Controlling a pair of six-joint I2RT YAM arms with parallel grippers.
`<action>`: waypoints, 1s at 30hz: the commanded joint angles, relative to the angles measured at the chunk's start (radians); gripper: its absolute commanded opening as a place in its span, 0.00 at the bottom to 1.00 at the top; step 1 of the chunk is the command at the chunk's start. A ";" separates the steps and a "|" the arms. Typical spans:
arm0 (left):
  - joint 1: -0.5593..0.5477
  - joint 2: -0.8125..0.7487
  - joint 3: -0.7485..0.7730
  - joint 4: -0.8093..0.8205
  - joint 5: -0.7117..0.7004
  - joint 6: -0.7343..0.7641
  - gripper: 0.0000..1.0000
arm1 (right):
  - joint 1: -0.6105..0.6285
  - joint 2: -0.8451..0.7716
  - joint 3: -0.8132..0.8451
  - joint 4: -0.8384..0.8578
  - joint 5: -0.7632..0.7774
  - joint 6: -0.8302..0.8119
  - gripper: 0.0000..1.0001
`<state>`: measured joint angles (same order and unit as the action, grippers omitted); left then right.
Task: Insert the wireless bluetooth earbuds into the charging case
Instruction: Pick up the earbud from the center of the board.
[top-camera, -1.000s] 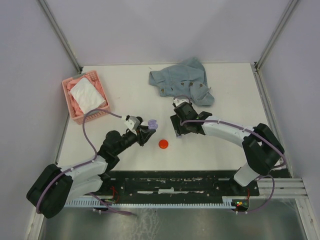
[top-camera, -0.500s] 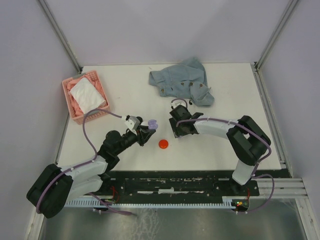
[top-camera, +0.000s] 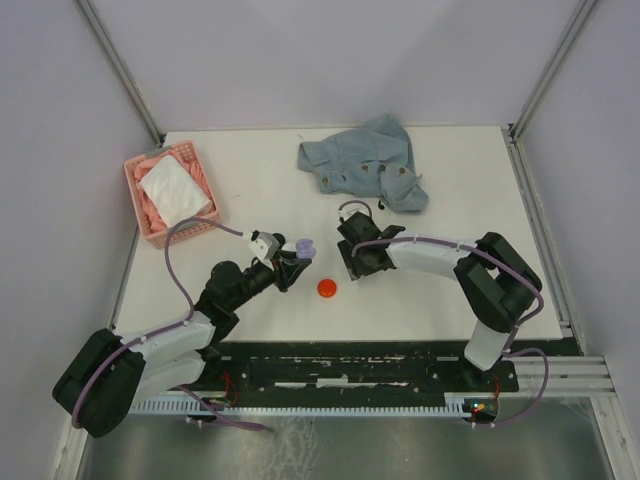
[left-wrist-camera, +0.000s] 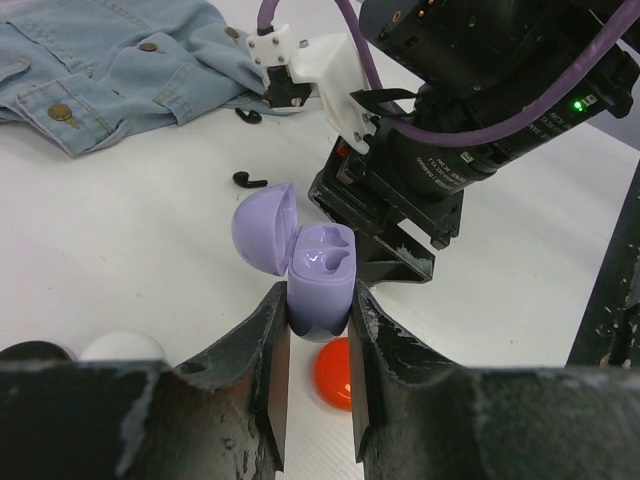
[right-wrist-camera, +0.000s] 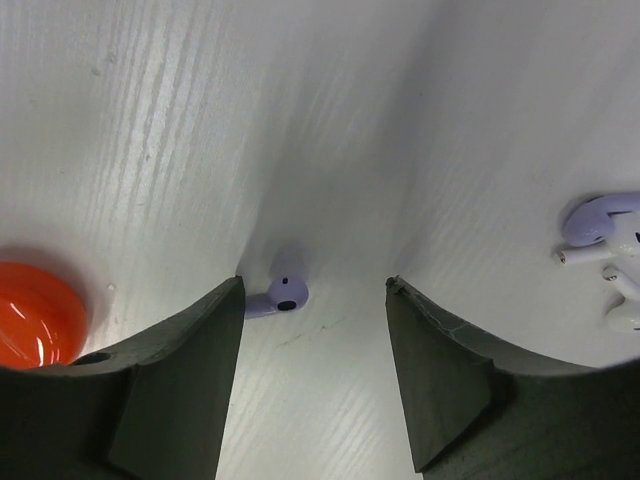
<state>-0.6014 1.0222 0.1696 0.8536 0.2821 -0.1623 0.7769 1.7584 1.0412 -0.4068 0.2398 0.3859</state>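
**Q:** Why does the left gripper (left-wrist-camera: 318, 305) clamp the lilac charging case (left-wrist-camera: 325, 262) by its base?

**A:** To hold it upright, lid hinged back, so both empty sockets face up for loading.

**Q:** And the right gripper (right-wrist-camera: 312, 300)?

**A:** Its jaws stand apart, straddling a lilac earbud (right-wrist-camera: 282, 292) that lies on the table (right-wrist-camera: 330, 120) close beside one finger. Nothing is gripped yet.

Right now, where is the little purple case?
In the left wrist view, centre: the purple case is pinched in the left gripper, lid open, close to the red round case.
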 joint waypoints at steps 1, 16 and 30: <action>0.004 -0.018 0.005 0.042 -0.001 0.021 0.03 | 0.005 -0.054 0.001 -0.058 0.005 -0.021 0.67; 0.004 -0.025 0.005 0.041 0.009 0.019 0.03 | 0.005 -0.078 0.011 -0.020 -0.085 -0.018 0.58; 0.004 -0.019 0.011 0.041 0.040 0.020 0.03 | -0.002 -0.001 0.018 0.013 -0.055 -0.004 0.42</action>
<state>-0.6014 1.0134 0.1696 0.8536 0.2981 -0.1623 0.7776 1.7374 1.0405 -0.4339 0.1699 0.3710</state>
